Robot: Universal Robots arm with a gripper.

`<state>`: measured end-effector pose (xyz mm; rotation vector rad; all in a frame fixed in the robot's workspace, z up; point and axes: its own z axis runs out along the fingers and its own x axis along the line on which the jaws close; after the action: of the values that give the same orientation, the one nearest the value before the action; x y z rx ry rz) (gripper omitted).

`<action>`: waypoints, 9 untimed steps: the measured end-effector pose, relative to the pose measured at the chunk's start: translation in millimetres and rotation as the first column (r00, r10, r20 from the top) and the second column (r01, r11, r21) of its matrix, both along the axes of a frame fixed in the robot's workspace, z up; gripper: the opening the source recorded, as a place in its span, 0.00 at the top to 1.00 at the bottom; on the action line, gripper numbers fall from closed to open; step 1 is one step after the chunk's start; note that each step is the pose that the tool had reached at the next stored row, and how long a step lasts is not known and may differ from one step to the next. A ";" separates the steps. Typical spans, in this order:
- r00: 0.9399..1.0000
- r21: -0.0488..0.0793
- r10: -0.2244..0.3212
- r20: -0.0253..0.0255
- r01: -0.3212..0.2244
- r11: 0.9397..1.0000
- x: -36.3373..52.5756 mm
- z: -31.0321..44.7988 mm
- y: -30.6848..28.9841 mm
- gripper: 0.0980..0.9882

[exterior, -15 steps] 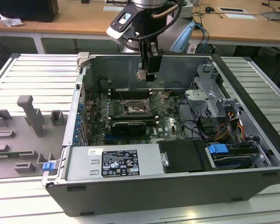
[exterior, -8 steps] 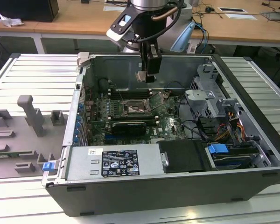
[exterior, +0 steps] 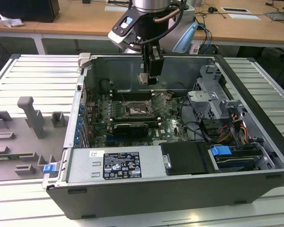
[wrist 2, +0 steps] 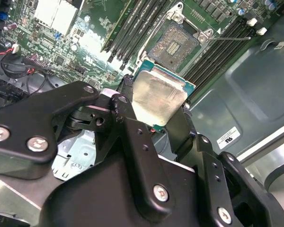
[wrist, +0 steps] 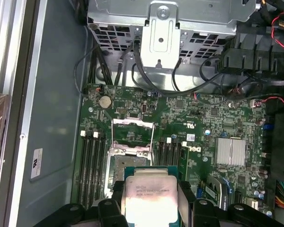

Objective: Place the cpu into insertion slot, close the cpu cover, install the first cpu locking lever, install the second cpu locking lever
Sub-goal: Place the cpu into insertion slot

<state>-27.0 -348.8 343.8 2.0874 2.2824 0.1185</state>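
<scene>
Evidently step one is underway: the gripper (wrist 2: pixel 156 103) pinches the cpu (wrist 2: pixel 159 96) between its fingers (wrist 2: pixel 180 130), the bare insertion slot (wrist 2: pixel 173 45) beyond their tips (cpu cover (wrist: pixel 132 123) raised, nothing seated yet).

One pale silver square cpu (wrist 2: pixel 158 97), one dark square metal-rimmed insertion slot (wrist 2: pixel 173 45), one thin silver cpu cover (wrist: pixel 132 123) at the slot, one finned silver heatsink (wrist: pixel 231 151), one round silver coin battery (wrist: pixel 104 100) near the slot.
</scene>
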 end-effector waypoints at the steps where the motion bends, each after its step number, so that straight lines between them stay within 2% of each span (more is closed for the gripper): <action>1: 1.000 0.000 0.000 0.000 0.000 1.000 0.0 -0.3 0.0 0.52; 9: 1.000 0.000 0.000 0.000 0.000 1.000 0.0 -4.3 0.0 0.52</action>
<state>-27.0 -348.8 339.6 2.0875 2.2824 0.1186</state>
